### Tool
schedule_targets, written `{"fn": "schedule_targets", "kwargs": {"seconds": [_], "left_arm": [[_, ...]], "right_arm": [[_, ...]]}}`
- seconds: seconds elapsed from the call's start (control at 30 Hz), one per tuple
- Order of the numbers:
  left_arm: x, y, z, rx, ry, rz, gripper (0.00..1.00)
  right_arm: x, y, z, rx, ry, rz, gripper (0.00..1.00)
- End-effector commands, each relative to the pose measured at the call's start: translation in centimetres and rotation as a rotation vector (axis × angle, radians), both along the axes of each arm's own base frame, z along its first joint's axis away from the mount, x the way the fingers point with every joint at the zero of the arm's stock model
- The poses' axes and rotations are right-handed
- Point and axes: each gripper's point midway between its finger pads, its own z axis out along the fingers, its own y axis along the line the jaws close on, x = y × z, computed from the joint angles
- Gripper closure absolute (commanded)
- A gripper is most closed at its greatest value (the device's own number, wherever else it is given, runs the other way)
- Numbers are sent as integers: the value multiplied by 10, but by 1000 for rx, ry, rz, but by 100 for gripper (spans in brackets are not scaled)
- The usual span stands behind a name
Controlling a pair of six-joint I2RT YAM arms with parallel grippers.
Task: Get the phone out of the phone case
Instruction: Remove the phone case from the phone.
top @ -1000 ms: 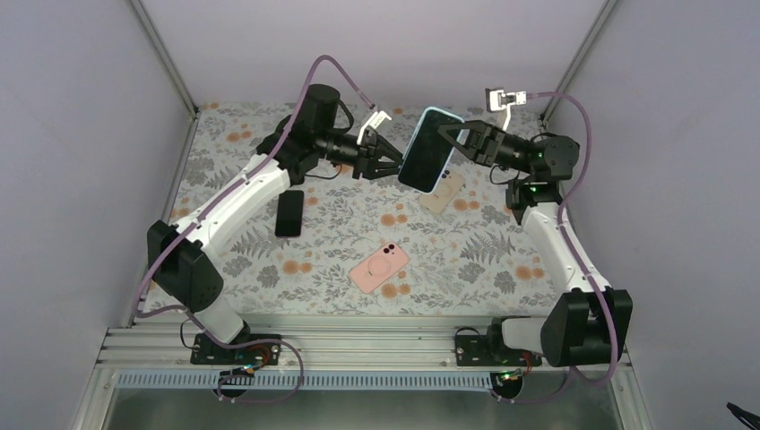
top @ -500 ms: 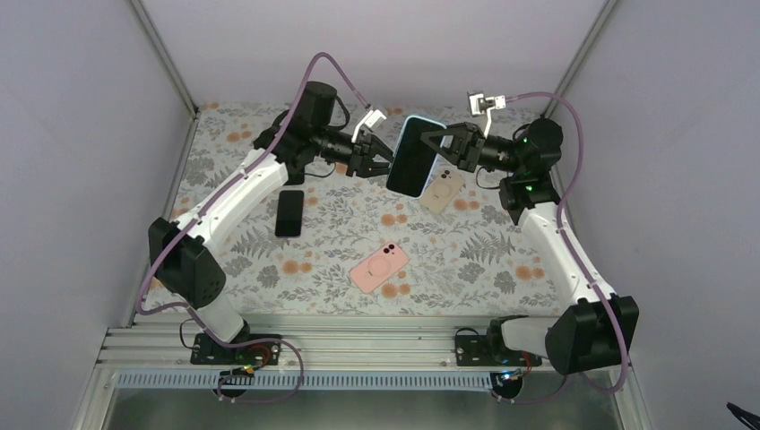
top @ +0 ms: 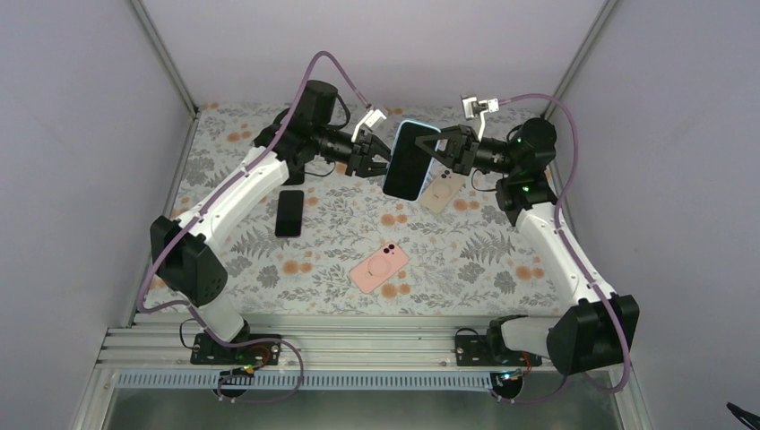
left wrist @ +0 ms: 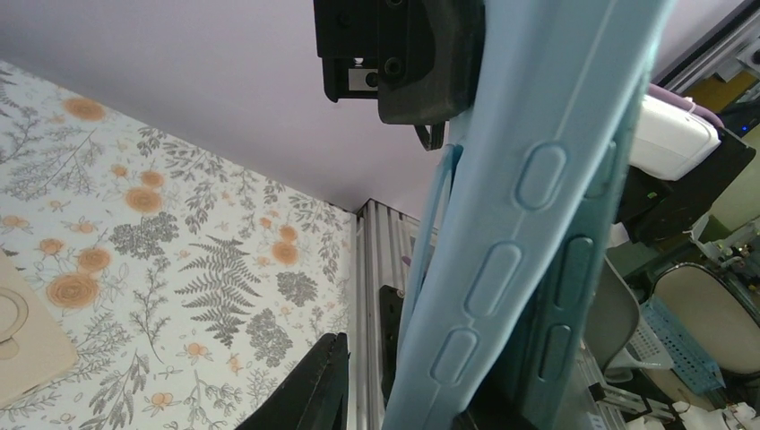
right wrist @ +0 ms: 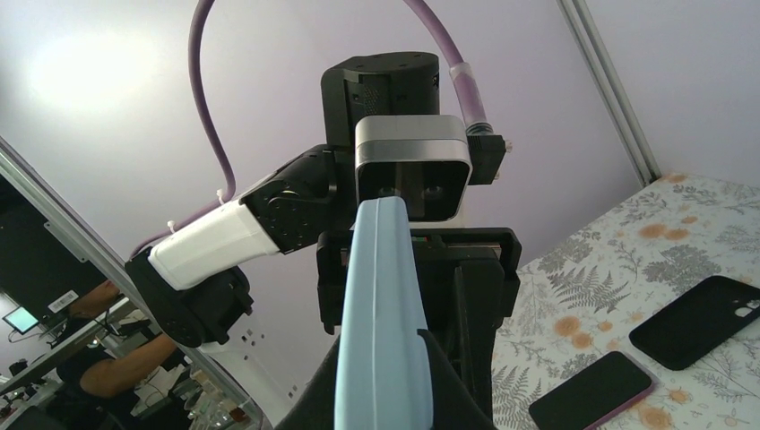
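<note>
Near the bases a pink case [top: 379, 267] lies flat on the table [top: 502, 260], a black handset [top: 289, 212] farther left. Beyond, the phone [top: 409, 161], seated in its light-blue phone case [right wrist: 381, 305], is held upright in the air, pinched at one edge by the right end effector [top: 436, 150]. The left end effector [top: 384, 163] is set at the opposite edge; whether it is clamped cannot be told. A beige case [top: 442, 193] lies beneath.

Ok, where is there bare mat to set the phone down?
Bare mat: near-left, between the black phone, the pink case and the near edge; also right of the pink case. Crowded: far centre, with the held blue-cased phone and the beige case.
</note>
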Motion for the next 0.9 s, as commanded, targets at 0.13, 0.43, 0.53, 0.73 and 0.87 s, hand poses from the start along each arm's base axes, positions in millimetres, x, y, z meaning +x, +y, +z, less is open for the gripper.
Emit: {"fn": "schedule_targets", "kwargs": {"seconds": [0.13, 0.43, 0.53, 0.73, 0.87], "left_arm": [[-6, -26, 43, -128, -153, -32, 79], [10, 3, 27, -118, -56, 39, 98], [17, 10, 21, -117, -7, 56, 98], [36, 25, 7, -121, 89, 118, 98], [47, 32, -1, -119, 151, 166, 98]], "right_arm": [[-56, 45, -42, -78, 137, 372, 96], [-18, 31, -12, -91, 75, 283, 86], [2, 22, -4, -90, 76, 230, 67], [33, -4, 20, -89, -1, 84, 36], [47, -12, 25, -134, -91, -47, 21]]}}
